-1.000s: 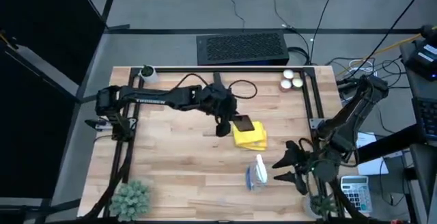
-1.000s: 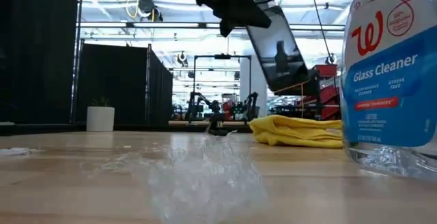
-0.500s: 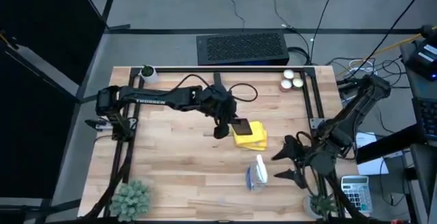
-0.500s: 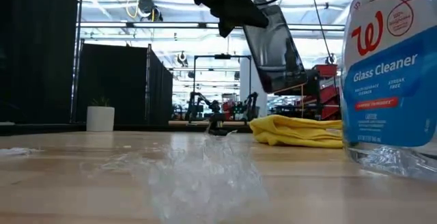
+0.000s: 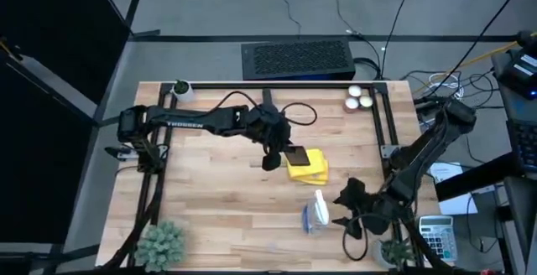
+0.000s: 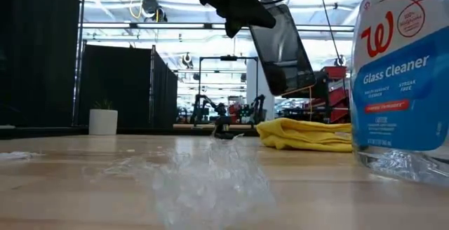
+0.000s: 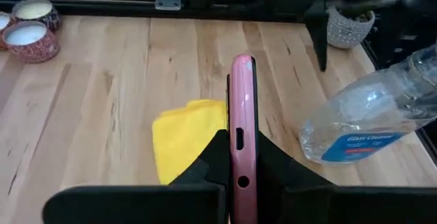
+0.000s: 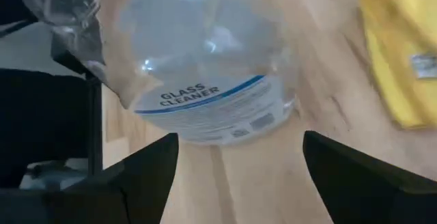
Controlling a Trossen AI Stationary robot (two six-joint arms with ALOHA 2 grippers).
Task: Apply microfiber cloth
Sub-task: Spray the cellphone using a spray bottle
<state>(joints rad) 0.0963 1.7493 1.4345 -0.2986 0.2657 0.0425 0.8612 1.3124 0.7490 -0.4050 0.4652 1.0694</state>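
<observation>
The left gripper (image 5: 279, 151) is clamped on a pink-cased phone (image 7: 242, 125), holding it tilted in the air just over the near edge of the yellow microfiber cloth (image 5: 307, 167); if that edge-on grip slips, the phone may drop onto the wood or snag and bunch the cloth. The right gripper (image 8: 235, 176), fingers spread apart, hovers close to the upright glass cleaner bottle (image 5: 316, 211) and could tip it over. The table (image 5: 210, 199) is pale wood planks, holding candles (image 5: 358, 97) and a potted plant (image 5: 159, 243), with an open workshop beyond.
</observation>
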